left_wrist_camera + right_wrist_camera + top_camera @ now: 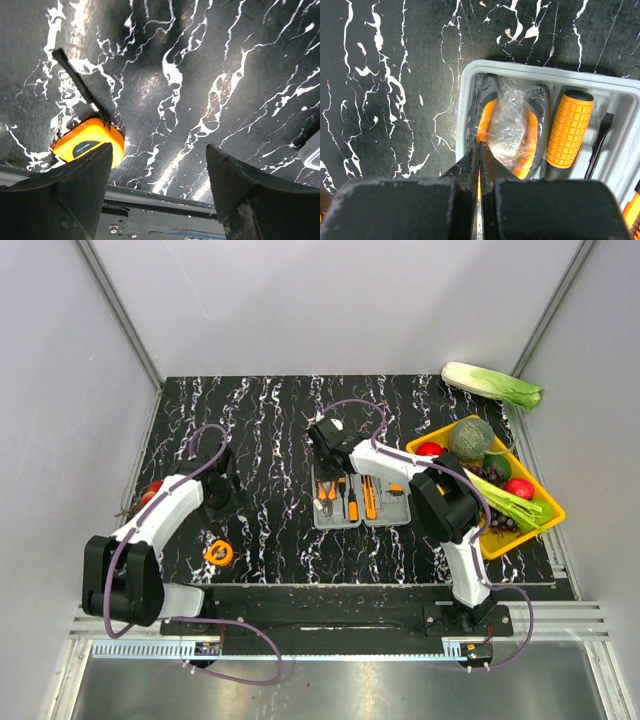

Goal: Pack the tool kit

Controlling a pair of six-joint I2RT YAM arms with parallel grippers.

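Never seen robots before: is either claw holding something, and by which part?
Left gripper: open, nothing held. Right gripper shut at an orange handle of the pliers; actual grip cannot be told.

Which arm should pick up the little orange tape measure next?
Probably left. The left fingers are open right by the tape measure, near the table's front edge. The right fingers are shut over the grey case in the middle, farther from it.
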